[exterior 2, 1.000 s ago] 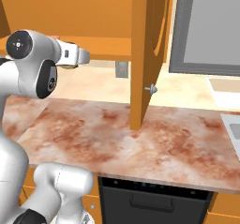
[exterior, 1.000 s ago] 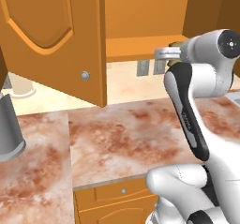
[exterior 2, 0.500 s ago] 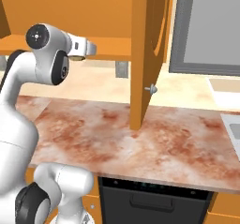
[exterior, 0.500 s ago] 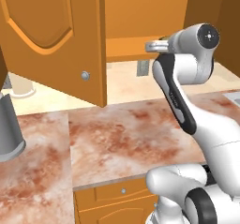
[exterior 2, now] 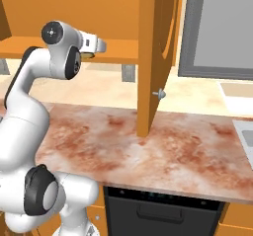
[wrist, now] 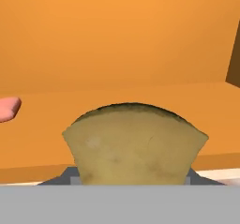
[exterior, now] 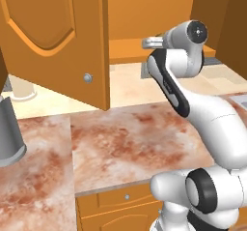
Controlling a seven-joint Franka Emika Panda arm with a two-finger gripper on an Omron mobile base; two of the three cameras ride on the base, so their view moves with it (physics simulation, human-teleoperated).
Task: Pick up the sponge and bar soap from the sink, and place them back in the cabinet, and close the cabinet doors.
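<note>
At the far left of the left base view a tall orange-brown wooden cabinet door with an arched raised panel (exterior: 53, 41) stands swung out over the mottled red-brown stone counter (exterior: 125, 148), its small round silver knob (exterior: 88, 78) near its lower free corner, and its bottom edge hangs clear above the counter top. Right of it the large orange-brown wooden cabinet (exterior: 144, 12) is open, its wooden shelf (exterior: 130, 51) running across with free room above. The white arm's two-finger gripper (exterior: 147, 43) reaches in level with that shelf's front edge; in the hand view the small mustard yellow-brown sponge with pinched outline (wrist: 135, 145) is clamped between the fingers, close before the shelf lip, with bare shelf beyond it. The small salmon-pink rounded bar soap (wrist: 8, 109) lies on the shelf at the left edge of the hand view, well apart from the sponge. In the right base view the second arched door (exterior 2: 155, 57) stands edge-on right of the gripper (exterior 2: 99, 46), well apart
</note>
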